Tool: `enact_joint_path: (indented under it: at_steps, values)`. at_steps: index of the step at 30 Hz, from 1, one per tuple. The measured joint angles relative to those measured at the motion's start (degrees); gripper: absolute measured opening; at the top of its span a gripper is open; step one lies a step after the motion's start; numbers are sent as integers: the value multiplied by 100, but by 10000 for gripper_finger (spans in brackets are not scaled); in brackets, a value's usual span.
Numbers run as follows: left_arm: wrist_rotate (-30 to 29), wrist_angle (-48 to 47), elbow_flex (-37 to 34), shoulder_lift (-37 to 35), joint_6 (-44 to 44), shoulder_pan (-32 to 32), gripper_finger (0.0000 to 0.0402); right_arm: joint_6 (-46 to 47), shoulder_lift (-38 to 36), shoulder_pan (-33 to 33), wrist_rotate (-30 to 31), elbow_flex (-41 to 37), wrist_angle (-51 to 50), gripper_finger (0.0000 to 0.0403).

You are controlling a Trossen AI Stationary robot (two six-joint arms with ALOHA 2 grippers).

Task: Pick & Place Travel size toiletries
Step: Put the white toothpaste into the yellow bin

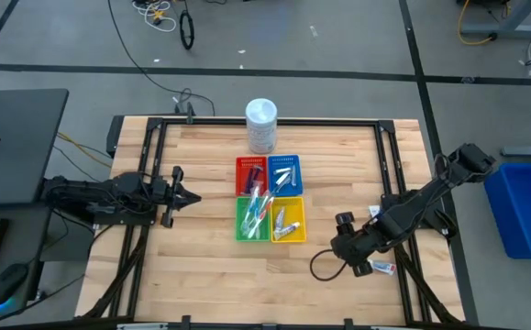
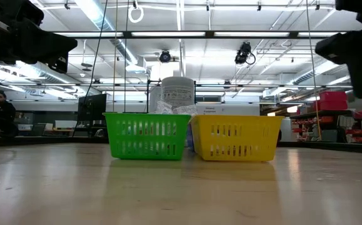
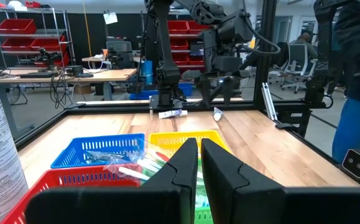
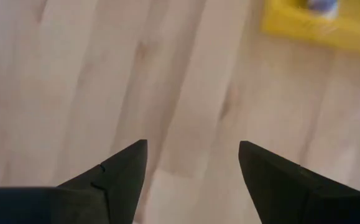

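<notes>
Four square trays stand together mid-table: red (image 1: 250, 173), blue (image 1: 285, 172), green (image 1: 251, 219) and yellow (image 1: 289, 220). Travel size toiletries lie in them: pale sticks (image 1: 257, 203), small white tubes (image 1: 284, 225). One white tube (image 1: 383, 268) and a small sachet (image 1: 373, 212) lie on the wood by the right arm; the left wrist view shows the tube (image 3: 172, 114) and the sachet (image 3: 217, 113) too. My right gripper (image 1: 337, 248) hangs open over bare wood right of the yellow tray (image 4: 316, 23), pointing steeply down, nothing between its fingers (image 4: 192, 146). My left gripper (image 1: 188, 195) waits shut at the left, level (image 3: 199, 142).
A tall white tub (image 1: 261, 125) stands just behind the red tray. A dark metal frame (image 1: 265, 120) runs round the table top. A black cable (image 1: 321, 266) loops above the wood from the right gripper. Bare wood lies between the trays and each arm.
</notes>
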Motion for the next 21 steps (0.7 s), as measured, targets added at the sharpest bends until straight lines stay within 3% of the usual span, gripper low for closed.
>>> enact_joint_path:
  at_steps: [6,21]
  values:
    - [-1,-1,-1,0,0,-1,27,641,0,121,-549,0,-407,255]
    - [1,0,0,0,0,-2,27,1788,92,769,-576,0,-990,265]
